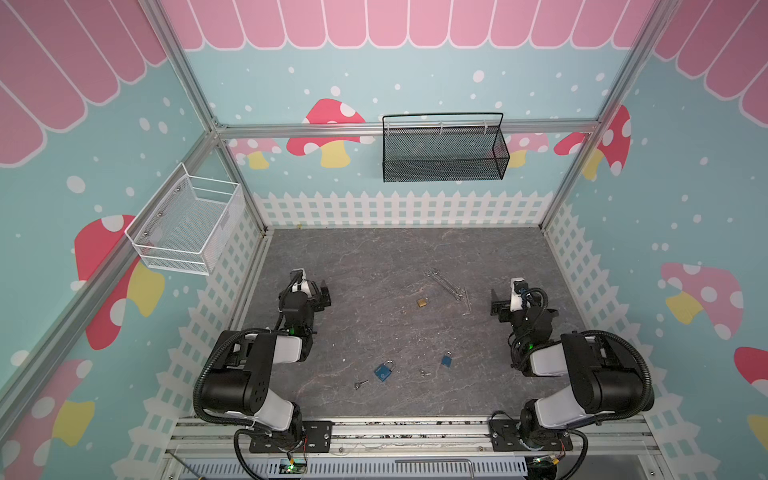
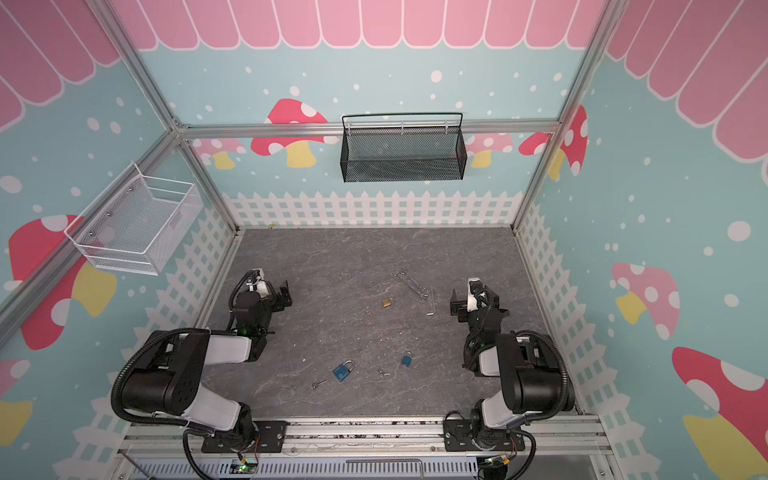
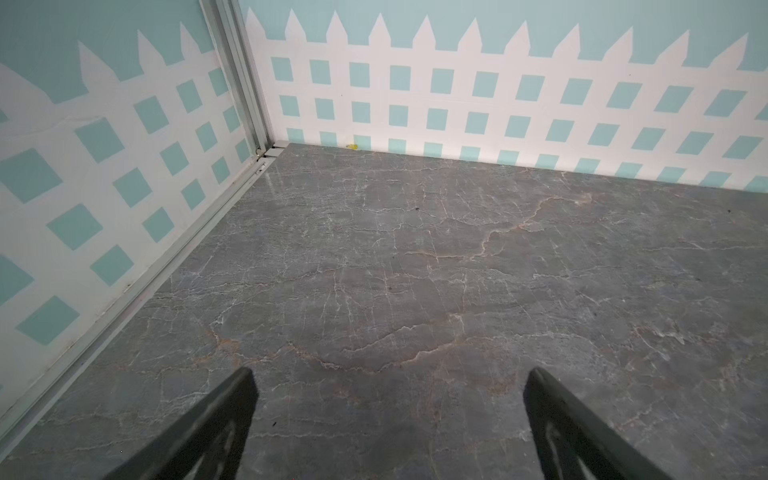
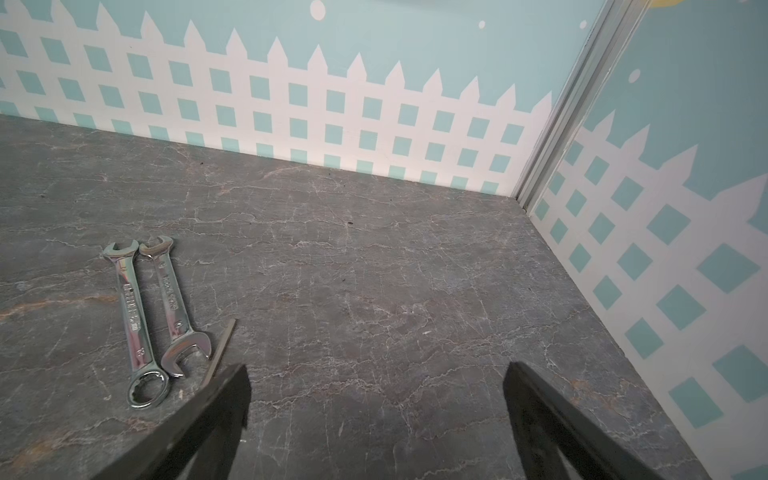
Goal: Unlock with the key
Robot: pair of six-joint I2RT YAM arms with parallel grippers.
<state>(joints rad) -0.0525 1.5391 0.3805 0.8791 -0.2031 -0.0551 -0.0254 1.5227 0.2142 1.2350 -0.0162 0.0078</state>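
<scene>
Left gripper (image 3: 389, 374) and right gripper (image 4: 376, 368) are hanging wide open, empty; I am judging that grasping a key (image 1: 360, 384) comes first.

I get even, soft light, faint shadows on the table (image 3: 415, 270); top views bow at the edges, and the near fingers (image 3: 199, 424) look perhaps blurred.
</scene>
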